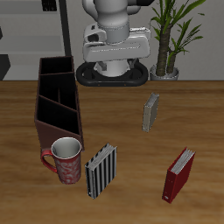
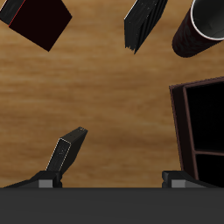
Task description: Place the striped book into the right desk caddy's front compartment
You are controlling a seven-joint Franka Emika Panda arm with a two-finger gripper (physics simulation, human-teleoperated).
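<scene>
The striped book stands upright near the table's front edge, beside a mug. It also shows in the wrist view. The right desk caddy, a long dark maroon box with slanted dividers, stands behind the mug; one end shows in the wrist view. My gripper is open and empty, high above the table's back part, far from the striped book. Its fingertips stand wide apart. In the exterior view the arm and the gripper show, at the back.
A red patterned mug stands between the caddy's front end and the striped book. A small grey book stands mid-table, below my gripper. A red book stands near the front edge. A potted plant is behind the table.
</scene>
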